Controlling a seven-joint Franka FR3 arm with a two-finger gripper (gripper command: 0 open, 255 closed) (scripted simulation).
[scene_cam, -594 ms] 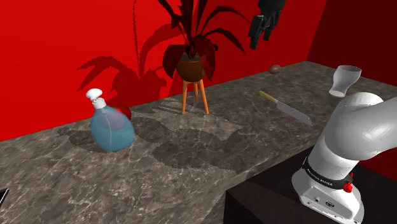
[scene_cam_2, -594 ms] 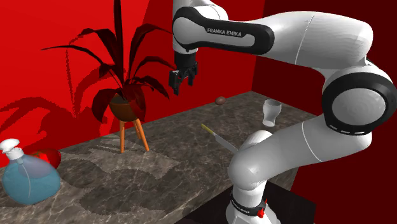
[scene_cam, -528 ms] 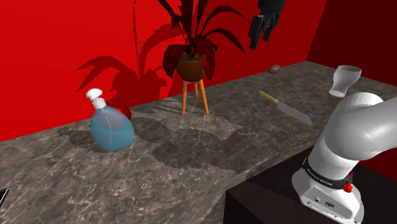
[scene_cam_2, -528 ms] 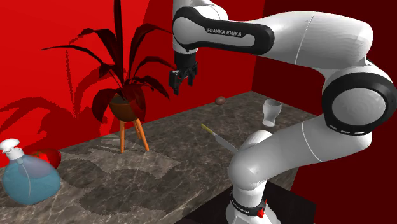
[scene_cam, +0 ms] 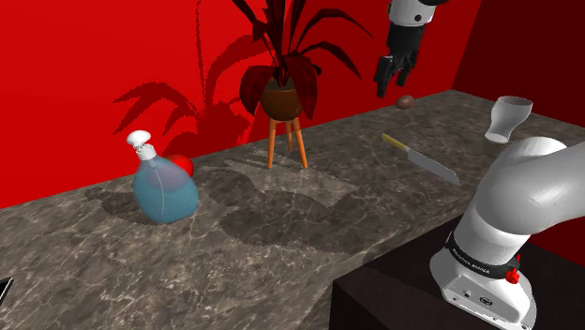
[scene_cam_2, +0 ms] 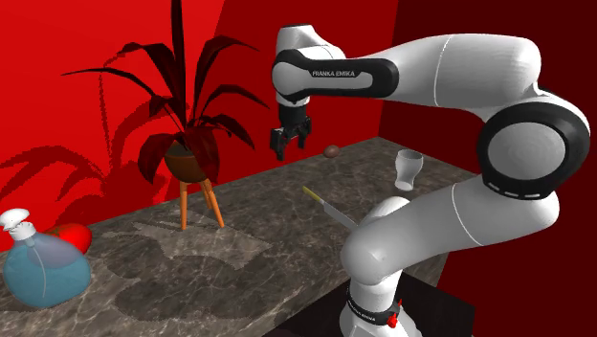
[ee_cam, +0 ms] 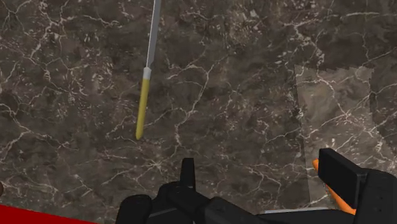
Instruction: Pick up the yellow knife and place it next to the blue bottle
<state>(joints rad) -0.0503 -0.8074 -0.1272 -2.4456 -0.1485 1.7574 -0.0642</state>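
Note:
The knife [scene_cam: 419,157] lies flat on the dark marble counter [scene_cam: 281,234] with its yellow handle [ee_cam: 142,107] pointing toward the red wall and a grey blade [ee_cam: 153,32]. It also shows beside the arm's base as the knife [scene_cam_2: 328,208]. The blue bottle [scene_cam: 164,187] with a white spray cap stands far off toward the shoulder view's left, and as the bottle [scene_cam_2: 43,268]. My gripper [scene_cam: 384,80] hangs open in the air above the counter, short of the handle, holding nothing. The gripper [scene_cam_2: 284,146] points down. In the wrist view the gripper [ee_cam: 264,175] has its fingers apart.
A potted red plant [scene_cam: 281,98] on an orange tripod stands between knife and bottle. A white cup [scene_cam: 507,117] stands near the counter's end. A small brown object [scene_cam: 405,101] lies by the wall. A red ball [scene_cam_2: 72,236] rests behind the bottle.
The gripper has come down and shifted toward the shoulder view's right, nearer the knife. Knife and bottle have not moved.

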